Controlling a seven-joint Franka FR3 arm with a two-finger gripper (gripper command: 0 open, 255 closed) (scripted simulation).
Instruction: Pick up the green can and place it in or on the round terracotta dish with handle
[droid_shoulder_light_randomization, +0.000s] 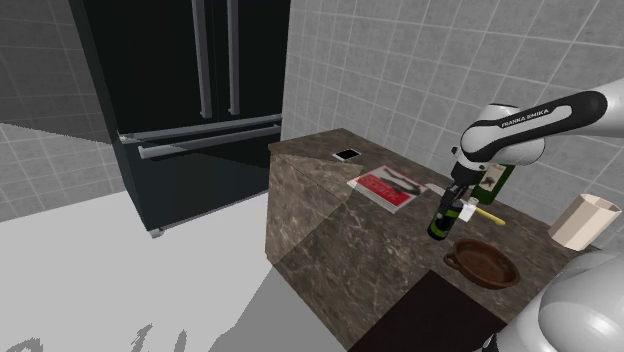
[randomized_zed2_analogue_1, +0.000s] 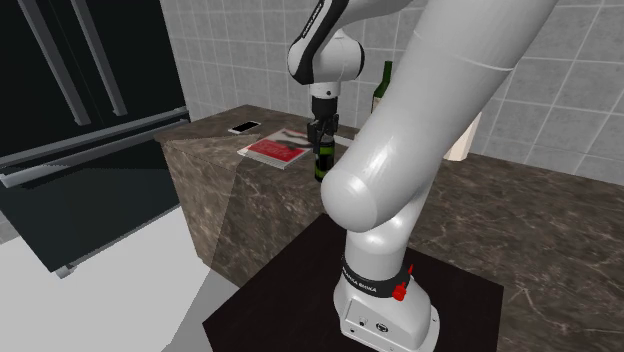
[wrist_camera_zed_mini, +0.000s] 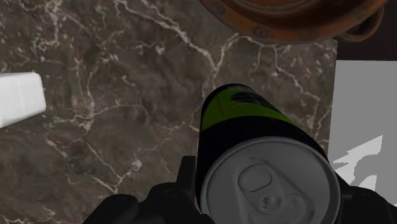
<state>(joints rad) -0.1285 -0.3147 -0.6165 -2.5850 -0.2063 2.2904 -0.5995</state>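
A tall dark can with a green band (droid_shoulder_light_randomization: 439, 220) stands upright between my black gripper's (droid_shoulder_light_randomization: 455, 198) fingers, which are shut on its upper part. In the wrist view its silver lid (wrist_camera_zed_mini: 267, 184) lies close under the camera, and the left finger (wrist_camera_zed_mini: 186, 181) presses against its side. The round terracotta dish with a handle (droid_shoulder_light_randomization: 482, 262) sits on the marble counter (droid_shoulder_light_randomization: 340, 240), a short way from the can toward the shoulder view's lower right. Its rim (wrist_camera_zed_mini: 286, 22) appears just beyond the can in the wrist view. From the second exterior view the can (randomized_zed2_analogue_1: 321, 162) hangs under the gripper (randomized_zed2_analogue_1: 322, 135).
A dark wine bottle (droid_shoulder_light_randomization: 492, 180) stands just behind the gripper, with a yellow stick (droid_shoulder_light_randomization: 487, 215) beside it. A red book (droid_shoulder_light_randomization: 385, 188) and a phone (droid_shoulder_light_randomization: 347, 154) lie farther along the counter. A white cup (droid_shoulder_light_randomization: 583, 220) is at the right, a black fridge (droid_shoulder_light_randomization: 190, 100) at the left.
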